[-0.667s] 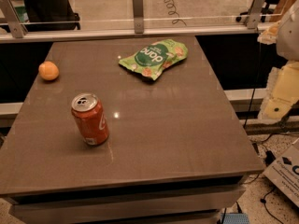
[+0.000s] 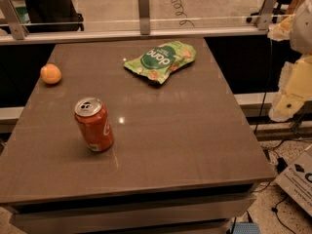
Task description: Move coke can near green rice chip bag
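Only a small part of the robot shows, all of it at the right edge of the view. The arm (image 2: 303, 26) appears in the upper right corner as a pale, rounded white section, cut off by the frame, with a ragged cream-coloured bit jutting from its left side. Below it hangs the gripper (image 2: 292, 92), a cream-coloured blocky piece that points downward and slightly to the left, narrowing to a lighter tip at its lowest end. A small dark mark sits on its lower face. The gripper hangs free in the air, and its right side is cut off by the frame
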